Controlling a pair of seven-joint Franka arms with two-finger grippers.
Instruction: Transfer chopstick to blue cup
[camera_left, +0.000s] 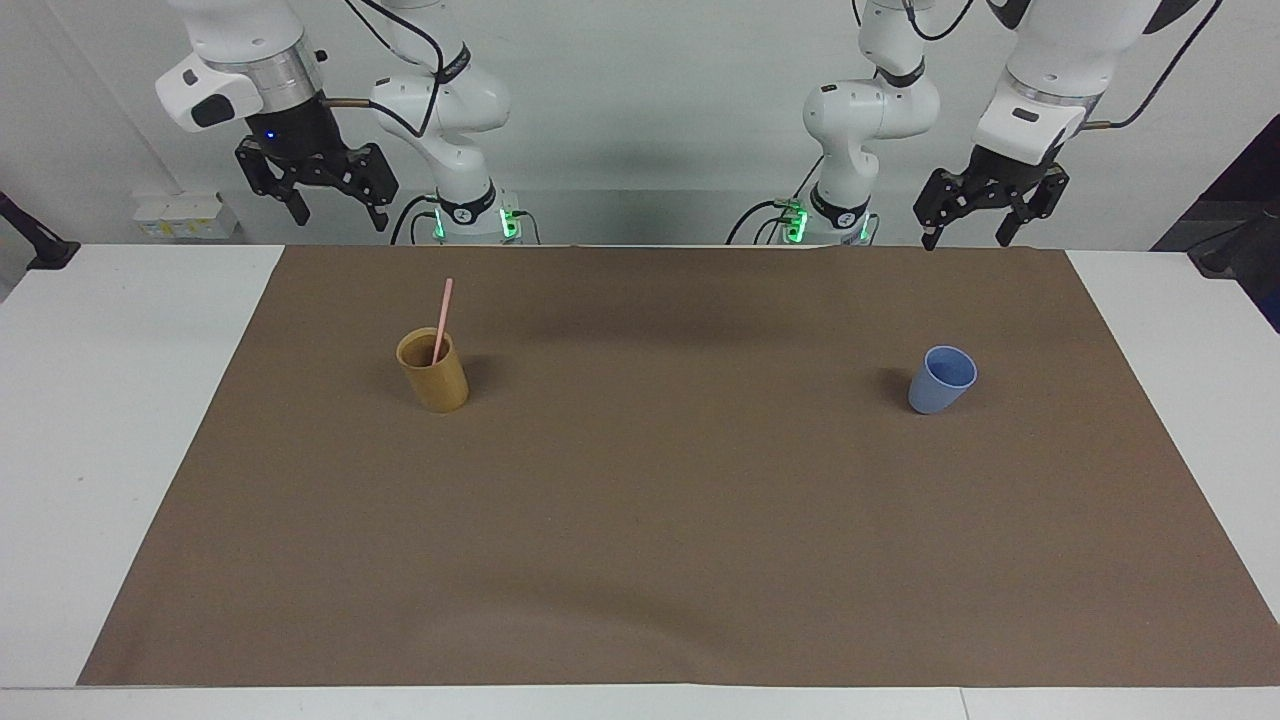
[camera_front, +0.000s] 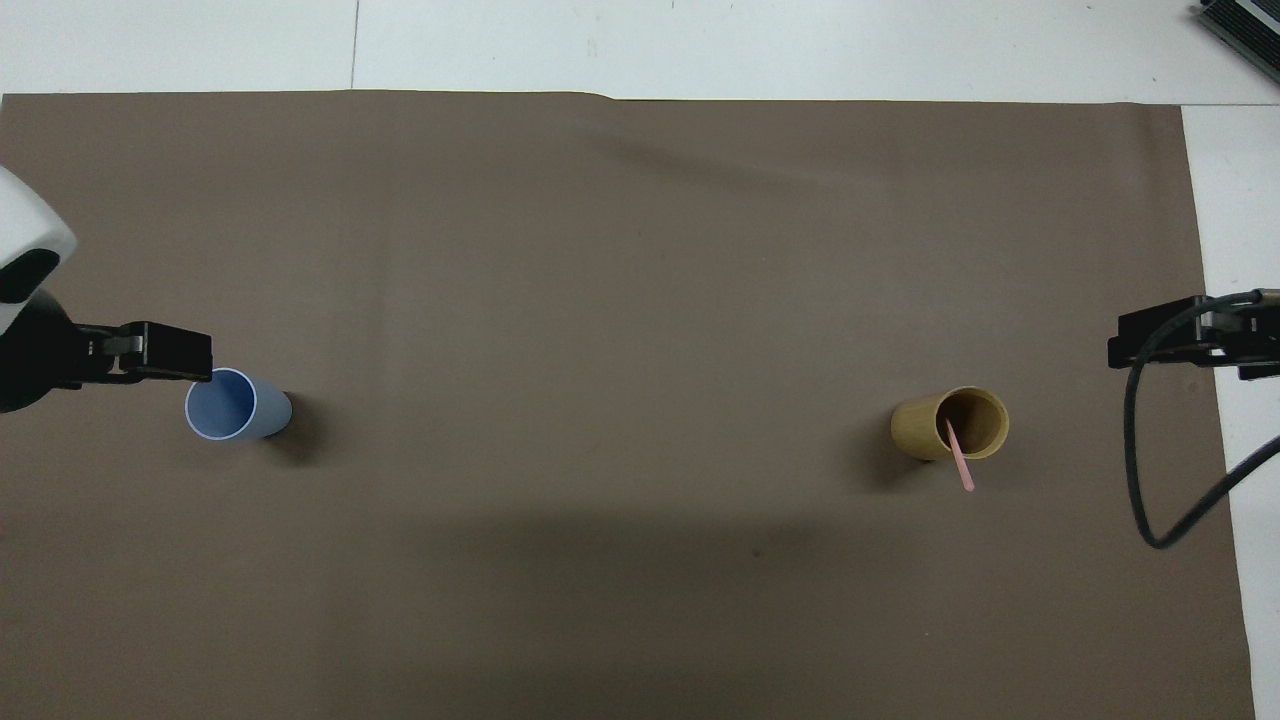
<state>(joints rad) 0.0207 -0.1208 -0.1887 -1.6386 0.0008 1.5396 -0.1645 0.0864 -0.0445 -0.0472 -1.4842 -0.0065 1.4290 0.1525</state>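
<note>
Inside the tan cup, toward the right arm's end of the brown mat, we find the chopstick, leaning on the rim with its upper half clear. We note the blue cup upright and empty, well apart from the tan cup, toward the left arm's end. Right gripper and left gripper both hang spread wide, holding nothing, raised above the mat's robot-side edge; both arms wait. Risks, in our judgement: a pinch on so thin a stick may slip or tilt it; dragging it sideways could topple the tan cup; the light blue cup may tip under a leaning stick. White table, pale wall
</note>
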